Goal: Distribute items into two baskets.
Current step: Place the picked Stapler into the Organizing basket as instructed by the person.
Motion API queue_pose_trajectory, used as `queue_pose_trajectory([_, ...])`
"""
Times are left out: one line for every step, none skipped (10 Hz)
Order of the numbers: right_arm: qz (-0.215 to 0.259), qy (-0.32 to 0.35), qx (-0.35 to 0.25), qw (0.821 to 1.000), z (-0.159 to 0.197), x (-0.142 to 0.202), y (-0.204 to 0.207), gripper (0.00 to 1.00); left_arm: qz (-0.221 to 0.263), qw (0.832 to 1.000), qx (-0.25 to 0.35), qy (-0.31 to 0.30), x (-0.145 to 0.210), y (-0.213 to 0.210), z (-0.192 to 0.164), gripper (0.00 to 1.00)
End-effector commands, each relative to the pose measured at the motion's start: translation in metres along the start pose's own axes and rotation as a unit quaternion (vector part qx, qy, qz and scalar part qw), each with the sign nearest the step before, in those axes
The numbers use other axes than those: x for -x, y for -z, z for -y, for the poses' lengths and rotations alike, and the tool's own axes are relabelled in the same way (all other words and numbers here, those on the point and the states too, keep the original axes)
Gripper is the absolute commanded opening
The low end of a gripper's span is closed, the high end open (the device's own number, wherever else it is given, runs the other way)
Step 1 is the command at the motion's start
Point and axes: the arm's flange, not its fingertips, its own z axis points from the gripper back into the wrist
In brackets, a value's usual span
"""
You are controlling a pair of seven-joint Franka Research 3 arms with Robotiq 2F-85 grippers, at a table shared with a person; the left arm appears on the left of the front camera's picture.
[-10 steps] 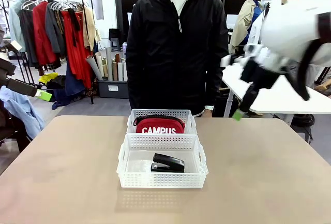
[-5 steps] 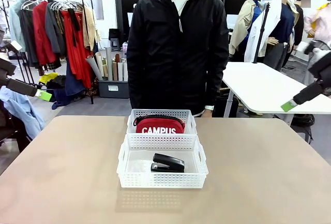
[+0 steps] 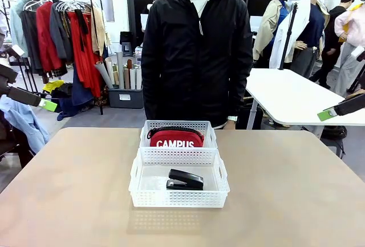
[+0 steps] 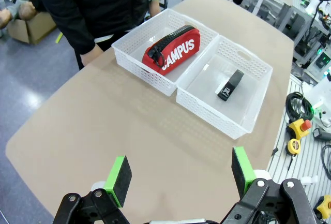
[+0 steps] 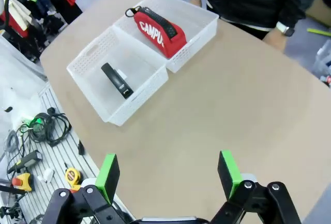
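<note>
You've got two white baskets sitting one behind the other in the middle of the desk (image 3: pixel 68 190), long sides touching. The far basket (image 3: pixel 178 128), the one closest to the person (image 3: pixel 197 53), has one item in it: the red CAMPUS pouch (image 3: pixel 176 138), standing on its long edge with the zip on top. The near basket (image 3: pixel 178 199) also has exactly one item: the black stapler (image 3: pixel 184 179), lying flat on the floor of the basket, roughly central. So that's two baskets, two items, one in each.

Your left gripper (image 4: pixel 179 172) hangs high off the desk's left side, looking down at the desk, with its two green-padded fingers (image 4: pixel 118 173) spread wide and nothing between them. In the front view you can spot it at the left edge (image 3: pixel 48 105).

Your right gripper (image 5: pixel 168 172) is the same story on the other side: up above the desk edge, two fingers (image 5: pixel 109 171) wide apart, nothing between them. From the front you just see one green pad poking in at the right edge (image 3: pixel 328 114).

Both grippers are well apart from the baskets. The person stands right behind the far basket, one hand down by the desk edge, with a watch on the wrist (image 5: pixel 282 28).
</note>
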Motion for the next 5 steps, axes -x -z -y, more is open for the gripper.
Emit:
queue_pose_trajectory([-0.012, 0.006, 0.008, 1.000, 0.0013, 0.0001, -0.0013, 1.00, 0.013, 1.000, 0.003, -0.004, 0.0006, 0.0010, 0.0033, 1.00])
queue_pose_trajectory([-0.012, 0.006, 0.008, 1.000, 0.0013, 0.0001, -0.0013, 1.00, 0.013, 1.000, 0.003, -0.004, 0.0006, 0.0010, 0.0033, 1.00])
queue_pose_trajectory([-0.012, 0.006, 0.008, 1.000, 0.0013, 0.0001, -0.0013, 1.00, 0.013, 1.000, 0.003, -0.004, 0.0006, 0.0010, 0.0033, 1.00])
queue_pose_trajectory([-0.012, 0.006, 0.008, 1.000, 0.0013, 0.0001, -0.0013, 1.00, 0.013, 1.000, 0.003, -0.004, 0.0006, 0.0010, 0.0033, 1.00])
queue_pose_trajectory([-0.012, 0.006, 0.008, 1.000, 0.0013, 0.0001, -0.0013, 1.00, 0.013, 1.000, 0.003, -0.004, 0.0006, 0.0010, 0.0033, 1.00])
